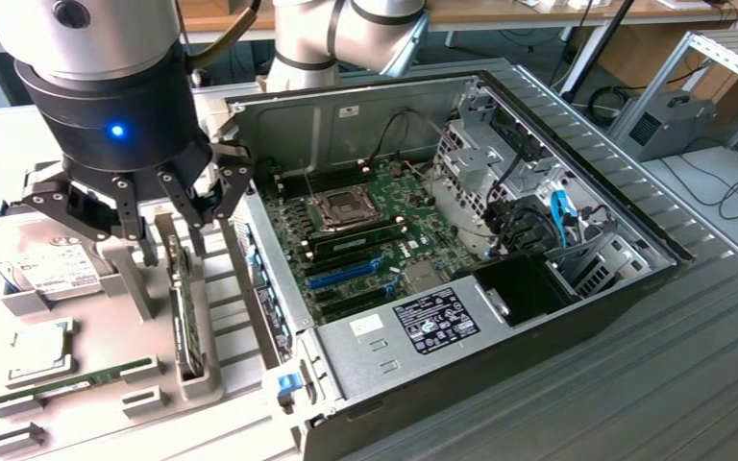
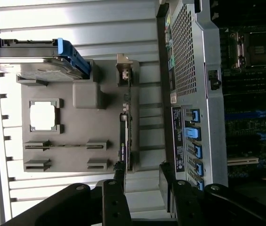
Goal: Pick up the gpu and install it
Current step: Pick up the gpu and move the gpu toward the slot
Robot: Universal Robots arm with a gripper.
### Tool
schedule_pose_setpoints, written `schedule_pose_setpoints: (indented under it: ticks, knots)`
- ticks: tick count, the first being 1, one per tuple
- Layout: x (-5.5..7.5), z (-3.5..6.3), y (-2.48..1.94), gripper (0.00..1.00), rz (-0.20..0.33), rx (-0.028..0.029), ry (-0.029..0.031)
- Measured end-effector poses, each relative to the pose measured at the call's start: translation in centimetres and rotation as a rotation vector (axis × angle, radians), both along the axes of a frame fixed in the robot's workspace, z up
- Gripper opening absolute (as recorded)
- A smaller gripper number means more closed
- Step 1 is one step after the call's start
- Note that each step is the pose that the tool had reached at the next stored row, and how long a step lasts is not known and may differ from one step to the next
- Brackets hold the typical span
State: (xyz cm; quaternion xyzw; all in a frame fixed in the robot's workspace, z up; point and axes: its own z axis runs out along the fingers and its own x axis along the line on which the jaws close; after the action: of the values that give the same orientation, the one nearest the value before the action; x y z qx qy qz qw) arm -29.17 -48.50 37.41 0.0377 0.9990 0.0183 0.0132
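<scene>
1. The gpu (image 1: 187, 322) is a thin dark card standing on edge in the grey holder (image 2: 76, 127), just below my fingertips.
2. My gripper (image 1: 170, 245) points straight down, fingers apart, gripping nothing.

The gripper (image 1: 174, 235) is held pointing downward from the wrist (image 1: 81, 34), towards the exterior view's left. A small blue light (image 1: 116, 130) is lit on its black body. The two black fingers (image 2: 115, 200) are spread apart, a clear gap is kept between them, and nothing is clasped. The grey arm (image 1: 343, 34) is seen bent behind the wrist.
</scene>
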Motion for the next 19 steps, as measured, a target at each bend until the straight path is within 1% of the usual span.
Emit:
schedule_pose_setpoints:
  ticks: [8,11,19]
  knots:
    - [-0.1,-0.13,0.0,0.42,0.0,0.0,0.0]
    - [-0.4,-0.56,0.0,0.42,0.0,0.0,0.0]
    - [-0.7,-1.1,0.0,0.42,0.0,0.0,0.0]
